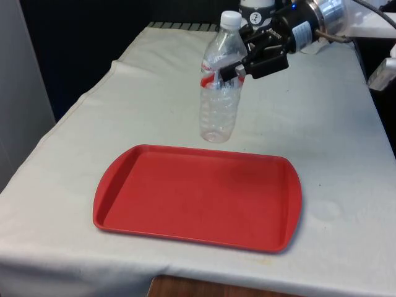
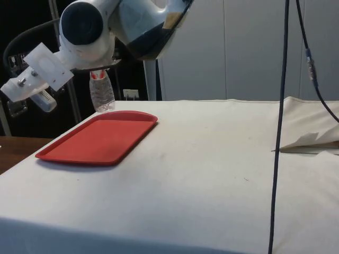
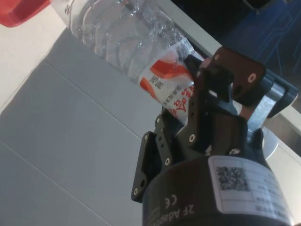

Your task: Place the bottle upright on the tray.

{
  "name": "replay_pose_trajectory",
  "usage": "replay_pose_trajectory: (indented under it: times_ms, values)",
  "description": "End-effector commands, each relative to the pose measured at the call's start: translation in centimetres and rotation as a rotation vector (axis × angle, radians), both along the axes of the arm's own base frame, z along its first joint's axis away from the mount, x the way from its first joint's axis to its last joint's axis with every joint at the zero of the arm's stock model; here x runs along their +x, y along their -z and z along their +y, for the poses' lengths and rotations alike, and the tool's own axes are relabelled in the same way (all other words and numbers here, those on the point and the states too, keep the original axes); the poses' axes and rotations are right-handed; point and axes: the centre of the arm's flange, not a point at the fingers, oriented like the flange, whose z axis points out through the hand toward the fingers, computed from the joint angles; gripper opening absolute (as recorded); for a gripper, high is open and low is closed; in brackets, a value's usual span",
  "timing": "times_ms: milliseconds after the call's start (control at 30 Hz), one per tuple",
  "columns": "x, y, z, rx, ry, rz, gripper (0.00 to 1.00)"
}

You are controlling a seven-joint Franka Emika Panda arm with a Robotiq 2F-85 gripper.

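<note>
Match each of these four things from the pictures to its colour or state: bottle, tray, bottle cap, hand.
Column one:
1. bottle
2. tray
3. bottle cap
4. hand

Column two:
A. red, nothing on it
B. black, gripping at the label
C. clear, held upright
D. white

Pairs: 1-C, 2-A, 3-D, 4-B

Side view: arm hides upper bottle. Wrist view: bottle cap end behind pincer, tray cut by edge, label print unreadable.
</note>
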Motion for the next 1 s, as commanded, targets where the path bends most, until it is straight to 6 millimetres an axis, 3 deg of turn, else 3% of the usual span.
replay_pose_trajectory:
  times_ms: [0, 700, 967]
  values:
    - [0.2, 0.2, 0.0, 0.024, 0.001, 0.000, 0.34]
    - [0.4, 3.4, -0.1, 0.136, 0.034, 0.019, 0.34]
    - [0.4, 3.6, -0.1, 0.128, 0.038, 0.021, 0.34]
